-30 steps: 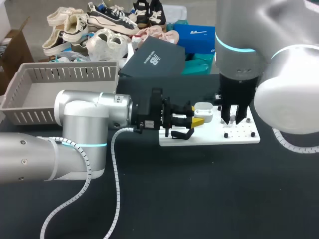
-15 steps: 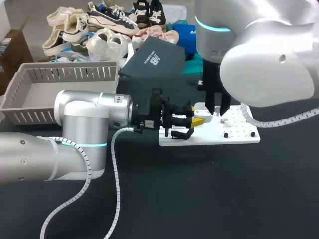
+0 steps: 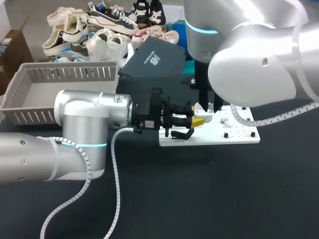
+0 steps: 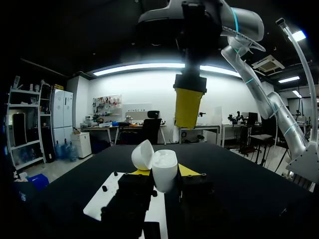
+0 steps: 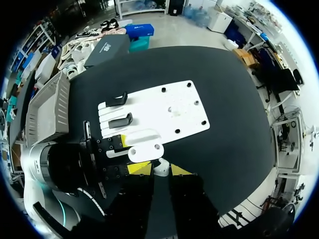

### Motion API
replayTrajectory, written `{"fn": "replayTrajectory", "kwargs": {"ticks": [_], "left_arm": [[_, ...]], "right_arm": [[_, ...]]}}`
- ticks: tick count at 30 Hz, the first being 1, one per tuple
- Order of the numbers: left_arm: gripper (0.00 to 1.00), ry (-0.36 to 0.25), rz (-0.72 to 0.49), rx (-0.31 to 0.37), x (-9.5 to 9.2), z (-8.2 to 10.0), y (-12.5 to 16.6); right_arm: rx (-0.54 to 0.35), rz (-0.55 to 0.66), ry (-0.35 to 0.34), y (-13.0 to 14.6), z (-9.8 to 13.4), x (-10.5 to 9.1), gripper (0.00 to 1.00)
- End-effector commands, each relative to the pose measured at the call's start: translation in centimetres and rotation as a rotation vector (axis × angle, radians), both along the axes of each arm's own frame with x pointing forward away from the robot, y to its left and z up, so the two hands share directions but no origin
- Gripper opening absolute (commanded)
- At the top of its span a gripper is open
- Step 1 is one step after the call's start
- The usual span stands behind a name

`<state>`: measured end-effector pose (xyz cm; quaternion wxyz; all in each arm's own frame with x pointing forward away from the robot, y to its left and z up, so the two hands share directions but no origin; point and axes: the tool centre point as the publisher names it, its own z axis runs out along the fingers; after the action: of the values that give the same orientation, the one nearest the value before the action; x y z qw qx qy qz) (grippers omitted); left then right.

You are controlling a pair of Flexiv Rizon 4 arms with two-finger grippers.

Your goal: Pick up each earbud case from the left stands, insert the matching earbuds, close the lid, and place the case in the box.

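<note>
Right gripper (image 5: 155,169) hangs above the case (image 4: 164,172), blocking overhead access.

White earbud case (image 4: 165,169) w/ lid open, upright in left end effector (image 4: 163,175).

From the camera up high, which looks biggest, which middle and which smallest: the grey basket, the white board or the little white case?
1. Grey basket: biggest.
2. White board: partly hidden by the arm, but clearly smaller than the basket.
3. White case: smallest by far.

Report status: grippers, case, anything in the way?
Left gripper shut on earbud case, lid open, at white board edge. Right gripper shut on earbud, just above case. Nothing between them.
</note>
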<state>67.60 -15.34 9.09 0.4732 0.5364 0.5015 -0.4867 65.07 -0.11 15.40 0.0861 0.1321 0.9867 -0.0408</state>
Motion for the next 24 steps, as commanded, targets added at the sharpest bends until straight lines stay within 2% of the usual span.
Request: {"fn": "replayTrajectory", "kwargs": {"ticks": [1, 24], "left_arm": [[0.0, -0.002, 0.003, -0.002, -0.1, 0.0, 0.0], [0.0, -0.002, 0.003, -0.002, -0.1, 0.0, 0.0]], "right_arm": [[-0.002, -0.003, -0.007, 0.2, -0.1, 0.3, 0.0], [-0.02, 0.011, 0.013, 0.4, -0.6, 1.6, 0.0]]}}
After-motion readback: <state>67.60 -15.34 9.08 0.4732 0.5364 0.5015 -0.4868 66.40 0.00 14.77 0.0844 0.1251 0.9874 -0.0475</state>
